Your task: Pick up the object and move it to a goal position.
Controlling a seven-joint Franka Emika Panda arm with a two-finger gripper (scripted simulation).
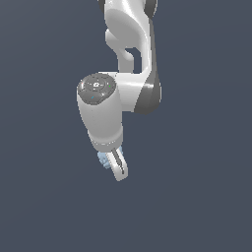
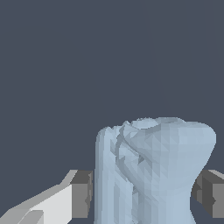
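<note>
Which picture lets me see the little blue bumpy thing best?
The wrist view. There the pale blue object fills much of the picture, so its bumps and notches show, with a gripper pad on each side. In the exterior view only a small blue bit peeks out beside the gripper.

The object [image 2: 153, 170] is pale light blue, its faceted surface shaded in slightly darker blue folds. The tool [image 1: 114, 165] is white with dark grey pads [image 2: 81, 194]. The arm [image 1: 101, 110] is white and grey (a darker grey cap on top).
</note>
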